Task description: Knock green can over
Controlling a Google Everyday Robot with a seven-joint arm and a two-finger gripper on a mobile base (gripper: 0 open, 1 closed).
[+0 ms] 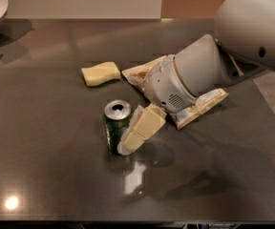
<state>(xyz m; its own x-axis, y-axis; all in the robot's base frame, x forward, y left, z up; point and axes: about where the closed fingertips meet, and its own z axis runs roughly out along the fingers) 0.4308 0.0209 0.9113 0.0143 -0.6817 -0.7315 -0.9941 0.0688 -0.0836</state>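
Reaching from two o'clock across the dark table (42, 175), our arm (195, 75) lies over the snack bag (205, 104). Our gripper (127, 146), clenched or released we cannot tell, sits against the upright green can (112, 128) near table centre, the can at nine o'clock from it.

Overall light: dim and warm, cast from overhead.
Hand (130, 144): lit from above, held low over the middle of the surface (51, 142).
Glare: a pale patch is mirrored just in front of the hand; a small bright spot is seen well off towards the near left corner.
Shadows: soft dark shapes are thrown in front and to the right of the hand.
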